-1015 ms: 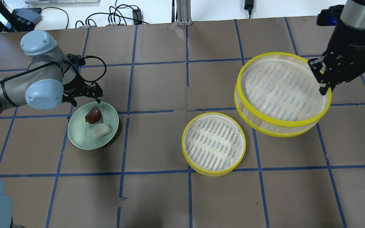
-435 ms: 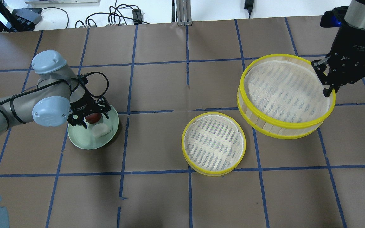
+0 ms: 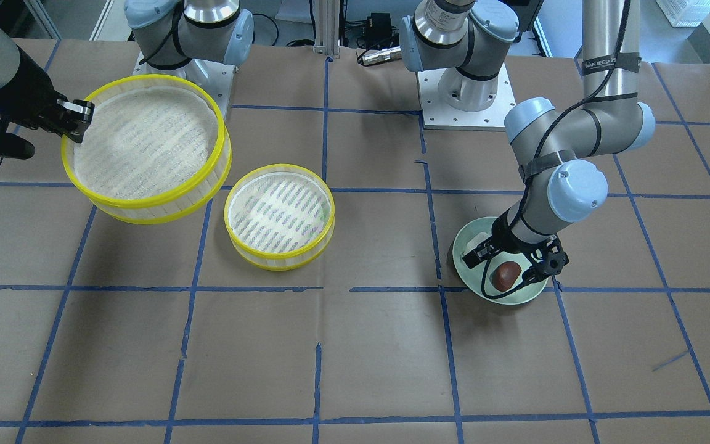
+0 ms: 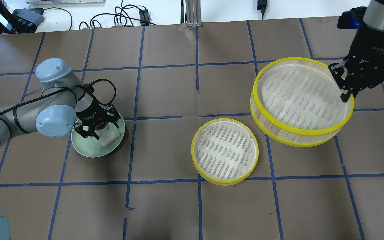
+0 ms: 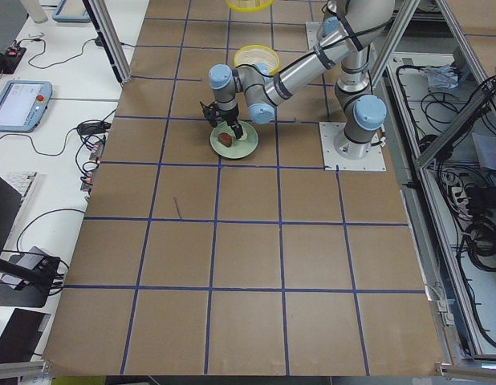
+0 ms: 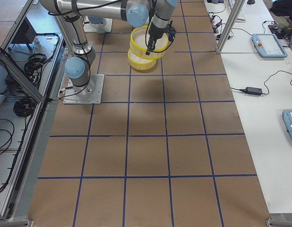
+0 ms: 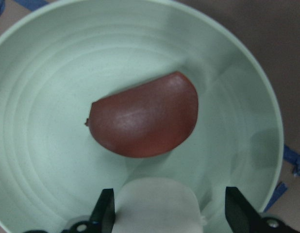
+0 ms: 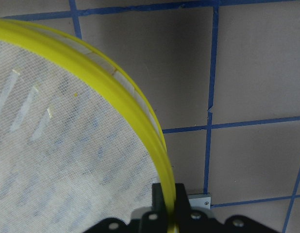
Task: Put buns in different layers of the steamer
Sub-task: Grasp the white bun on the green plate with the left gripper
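Observation:
The reddish-brown bun [image 7: 145, 121] and the white bun [image 7: 155, 204] lie on a pale green plate [image 4: 88, 150]. My left gripper [image 4: 98, 129] is open and low over the plate. In the left wrist view its fingers [image 7: 104, 208] stand on either side of the white bun. The red bun also shows in the front view [image 3: 506, 275]. My right gripper [image 4: 345, 96] is shut on the yellow rim of one steamer layer [image 4: 300, 100] and holds it lifted and slightly tilted. The other layer [image 4: 224, 150] sits on the table, empty.
The brown table [image 4: 165, 206] is marked with blue tape in a grid. Cables and boxes [image 4: 125, 16] lie beyond its far edge. The arm bases [image 3: 466, 98] stand at the robot's side of the table.
My left gripper has come down from beyond the plate's far rim onto the plate, over the buns. My right gripper has shifted the held layer slightly to the right.

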Action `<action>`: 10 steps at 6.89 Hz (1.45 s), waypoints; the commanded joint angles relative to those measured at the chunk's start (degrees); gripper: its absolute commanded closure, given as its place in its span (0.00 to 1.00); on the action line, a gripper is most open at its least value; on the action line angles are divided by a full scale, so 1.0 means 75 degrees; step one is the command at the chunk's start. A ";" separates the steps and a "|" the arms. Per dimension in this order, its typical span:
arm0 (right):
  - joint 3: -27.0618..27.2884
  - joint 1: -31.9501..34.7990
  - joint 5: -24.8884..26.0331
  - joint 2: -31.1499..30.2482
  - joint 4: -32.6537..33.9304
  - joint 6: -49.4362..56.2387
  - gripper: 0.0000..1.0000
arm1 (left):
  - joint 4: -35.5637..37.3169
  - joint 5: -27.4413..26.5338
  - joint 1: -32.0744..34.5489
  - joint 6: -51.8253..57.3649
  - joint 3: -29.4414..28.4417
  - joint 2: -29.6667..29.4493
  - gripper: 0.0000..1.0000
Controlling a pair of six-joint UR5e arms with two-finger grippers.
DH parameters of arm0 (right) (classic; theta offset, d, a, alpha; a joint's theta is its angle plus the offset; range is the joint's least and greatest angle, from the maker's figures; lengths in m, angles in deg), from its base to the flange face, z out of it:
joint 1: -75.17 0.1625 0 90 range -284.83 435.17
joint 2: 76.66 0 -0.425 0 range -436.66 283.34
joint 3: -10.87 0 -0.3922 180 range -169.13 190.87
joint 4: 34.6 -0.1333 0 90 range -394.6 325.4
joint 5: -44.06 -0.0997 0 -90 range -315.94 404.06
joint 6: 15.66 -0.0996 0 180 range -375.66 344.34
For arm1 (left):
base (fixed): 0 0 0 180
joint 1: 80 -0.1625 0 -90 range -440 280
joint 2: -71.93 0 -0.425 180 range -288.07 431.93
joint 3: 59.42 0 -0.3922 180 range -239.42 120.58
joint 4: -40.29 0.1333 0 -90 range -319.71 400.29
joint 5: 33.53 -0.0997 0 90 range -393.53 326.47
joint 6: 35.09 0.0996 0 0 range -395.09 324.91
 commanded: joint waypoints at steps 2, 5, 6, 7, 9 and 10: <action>-0.0048 -0.0183 0.0010 0.0000 -0.0012 0.0001 0.91 | -0.0003 -0.0176 0.0000 0.0048 0.0039 0.0034 0.91; -0.0048 -0.0184 -0.0002 0.0000 -0.0024 0.0001 0.91 | -0.0026 -0.0775 0.0116 0.0189 -0.0124 0.0255 0.97; -0.0048 -0.0184 0.0010 0.0000 -0.0059 0.0001 0.91 | -0.0340 -0.0728 0.0546 0.0107 -0.0473 0.0350 0.97; -0.0048 -0.0184 -0.0002 0.0000 -0.0059 0.0001 0.91 | -0.0749 -0.0716 0.1363 0.0037 -0.0964 0.0513 0.97; -0.0048 -0.0184 0.0010 0.0000 -0.0059 0.0001 0.91 | -0.0684 -0.0100 0.3190 -0.1057 -0.1308 0.0480 0.96; -0.0048 -0.0184 0.0010 0.0000 -0.0059 0.0001 0.91 | -0.0381 0.0114 0.4092 -0.1935 -0.1308 0.0364 0.96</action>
